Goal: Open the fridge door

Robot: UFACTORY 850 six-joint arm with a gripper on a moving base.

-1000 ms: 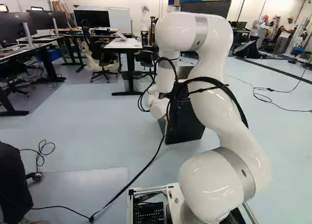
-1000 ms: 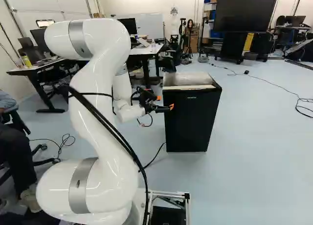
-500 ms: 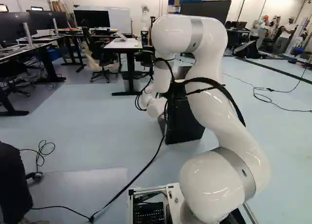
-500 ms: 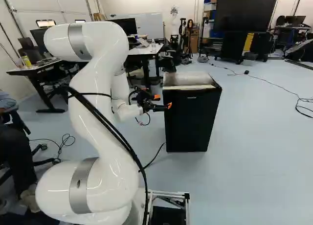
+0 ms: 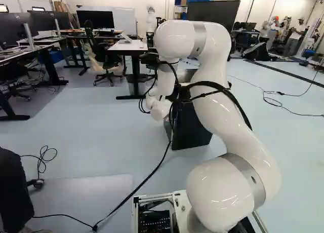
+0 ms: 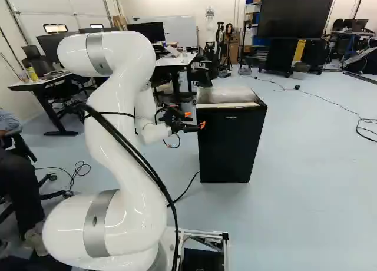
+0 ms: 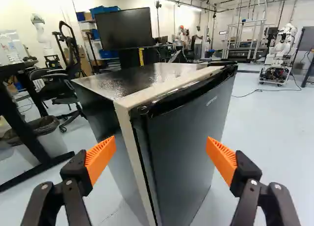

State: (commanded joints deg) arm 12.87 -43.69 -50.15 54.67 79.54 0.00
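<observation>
Hiding some fridge (image 5: 190, 131) (left base view): the arm (image 5: 215, 104).

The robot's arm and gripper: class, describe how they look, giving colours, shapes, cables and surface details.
The arm is glossy white, with thick, rounded, tube-like sections and smooth grey bands around it. Black cables run along its outside. The gripper is black, with two jointed fingers showing round bolt heads and ending in bright orange, ridged pads.
</observation>
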